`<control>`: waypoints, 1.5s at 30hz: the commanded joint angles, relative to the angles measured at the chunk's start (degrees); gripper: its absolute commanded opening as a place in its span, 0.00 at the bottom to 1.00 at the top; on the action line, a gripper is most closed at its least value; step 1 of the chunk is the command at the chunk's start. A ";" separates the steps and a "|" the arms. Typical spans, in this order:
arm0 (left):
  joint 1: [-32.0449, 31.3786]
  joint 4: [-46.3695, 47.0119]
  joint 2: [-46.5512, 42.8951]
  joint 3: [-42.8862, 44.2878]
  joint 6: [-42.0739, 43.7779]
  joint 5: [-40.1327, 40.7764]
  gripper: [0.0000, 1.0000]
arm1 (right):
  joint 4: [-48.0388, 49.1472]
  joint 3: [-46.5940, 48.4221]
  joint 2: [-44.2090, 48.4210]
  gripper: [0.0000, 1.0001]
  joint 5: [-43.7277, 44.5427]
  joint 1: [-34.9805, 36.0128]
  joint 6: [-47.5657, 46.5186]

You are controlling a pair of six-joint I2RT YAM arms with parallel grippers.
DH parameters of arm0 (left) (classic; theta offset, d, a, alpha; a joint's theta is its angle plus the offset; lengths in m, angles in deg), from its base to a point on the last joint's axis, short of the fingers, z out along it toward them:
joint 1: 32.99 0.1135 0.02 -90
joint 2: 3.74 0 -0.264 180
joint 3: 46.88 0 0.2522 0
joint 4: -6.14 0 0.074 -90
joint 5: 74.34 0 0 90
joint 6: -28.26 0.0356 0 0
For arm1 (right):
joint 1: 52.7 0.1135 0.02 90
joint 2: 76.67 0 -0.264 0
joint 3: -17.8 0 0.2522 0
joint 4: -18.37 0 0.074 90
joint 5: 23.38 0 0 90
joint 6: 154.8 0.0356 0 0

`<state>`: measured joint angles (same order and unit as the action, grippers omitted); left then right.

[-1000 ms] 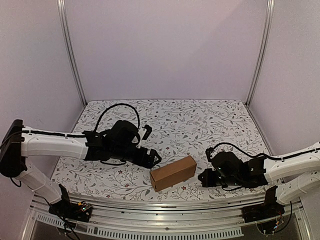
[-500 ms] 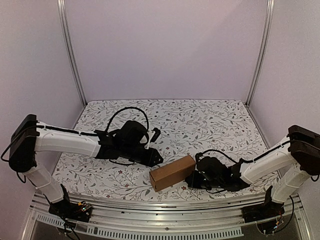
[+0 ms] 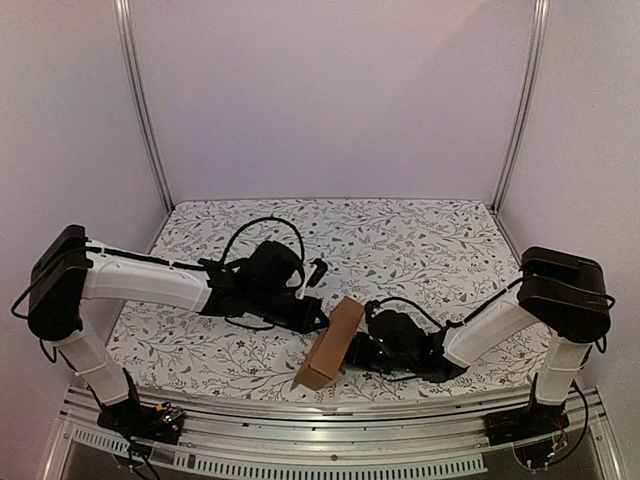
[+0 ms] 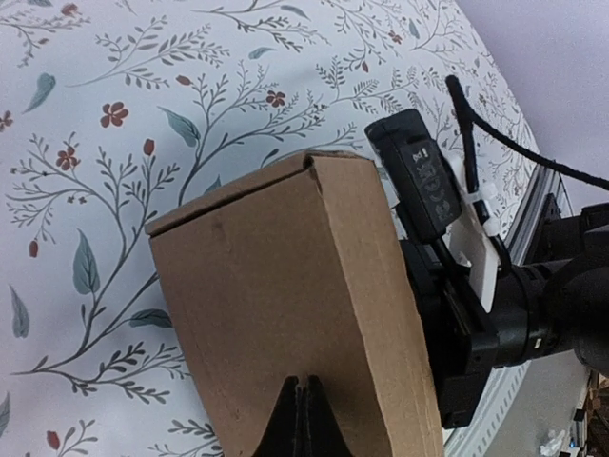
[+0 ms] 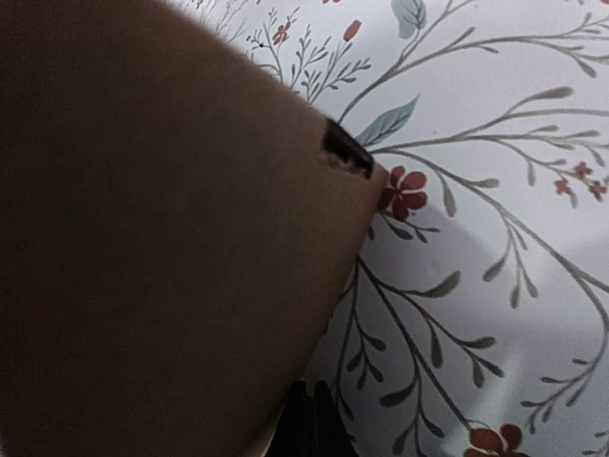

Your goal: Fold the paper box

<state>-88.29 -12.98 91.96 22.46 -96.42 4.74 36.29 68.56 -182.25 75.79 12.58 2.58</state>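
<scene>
Apparently the right tool (image 3: 353,352), pressed together, had swung the already folded-looking paper box (image 3: 330,345) round, while the left tool (image 3: 321,320) had just closed empty against it.

Matt cardboard paper box (image 3: 332,343), matt floral-print table (image 3: 420,240)

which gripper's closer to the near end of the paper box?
Right. The right gripper is at the paper box's right side, about midway along; the left gripper is at its far end.
</scene>
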 commanded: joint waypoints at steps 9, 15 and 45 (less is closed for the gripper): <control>0.73 3.17 2.25 0.60 0.21 -4.41 0.00 | 5.15 9.62 -9.59 0.00 -2.84 -3.02 0.43; 0.73 2.94 5.02 2.98 0.35 -4.67 0.00 | 5.23 11.68 -11.83 0.00 -4.83 -4.95 -0.44; 3.18 -8.99 2.72 7.24 5.30 8.53 0.00 | -23.02 1.05 8.06 0.00 0.72 -13.30 -20.47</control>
<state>-85.30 -17.40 97.88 28.82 -92.77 8.90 25.14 70.96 -179.00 72.16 -0.28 -12.42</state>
